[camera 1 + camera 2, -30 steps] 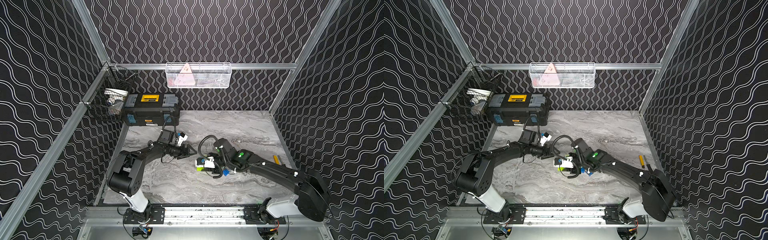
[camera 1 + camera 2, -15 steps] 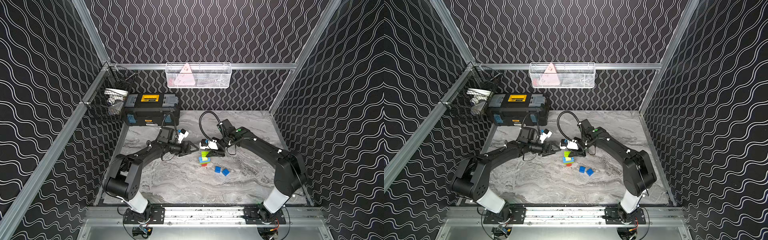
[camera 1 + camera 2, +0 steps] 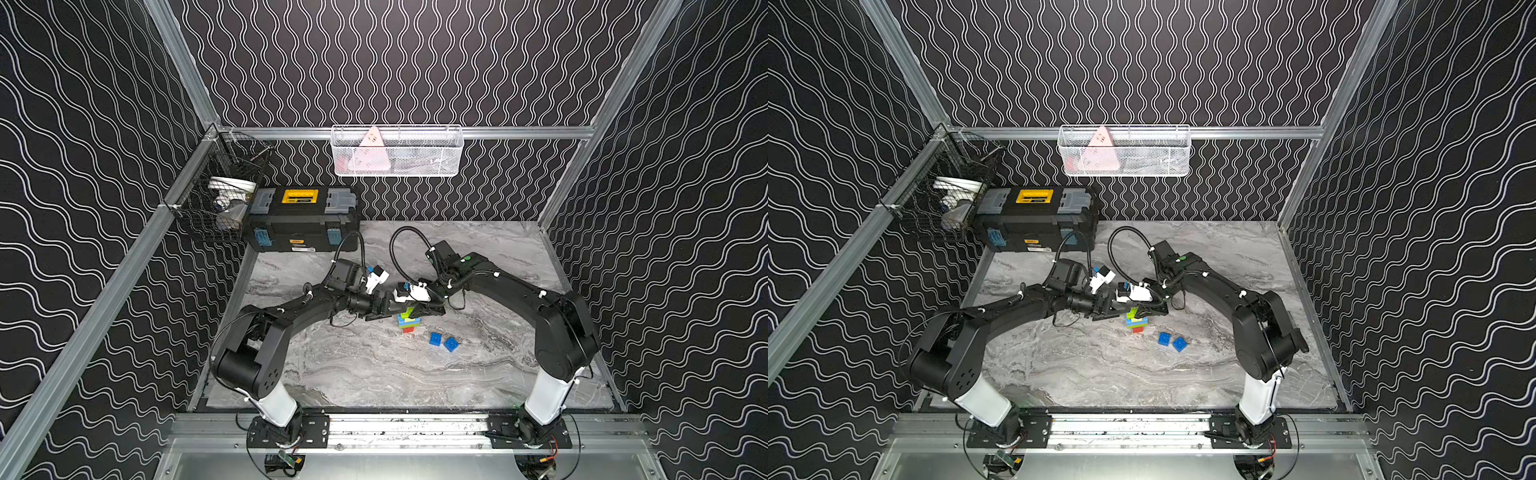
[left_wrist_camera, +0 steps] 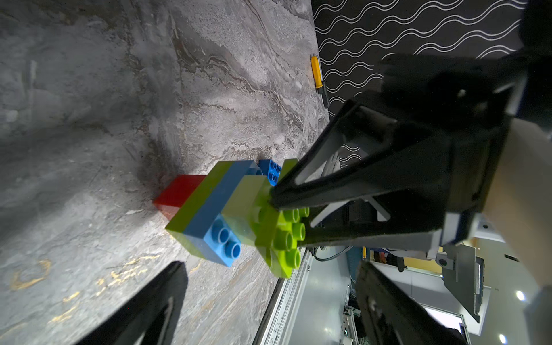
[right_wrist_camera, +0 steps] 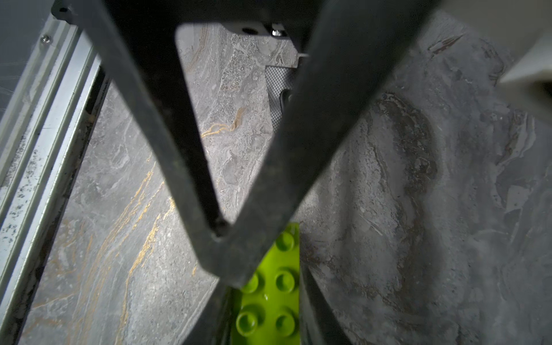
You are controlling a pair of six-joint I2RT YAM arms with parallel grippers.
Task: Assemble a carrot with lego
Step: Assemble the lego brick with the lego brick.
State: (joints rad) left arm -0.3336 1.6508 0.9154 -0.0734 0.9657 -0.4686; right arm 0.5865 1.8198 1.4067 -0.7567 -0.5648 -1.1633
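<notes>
Mid-desk, your right gripper (image 4: 288, 218) is clamped on the lime green plastic brick (image 4: 283, 254) topping the stacked-brick carrot (image 4: 209, 206); left gripper (image 3: 385, 308) sits just beside, jaws apart.

Both top views are bright and evenly lit from overhead, with only soft shadows under the arms on the table (image 3: 374, 374). The rails (image 3: 183, 54) bow slightly toward the edges (a wide lens). In the left wrist view a dark shadow pools beside the carrot (image 4: 209, 206), the left hand (image 4: 268, 266) is blurred black, and lamps (image 4: 520, 295) flare. The right wrist view is dimmer: a black finger (image 5: 167, 125) near the lens is soft, while the lime green brick (image 5: 268, 298) is fairly sharp.
</notes>
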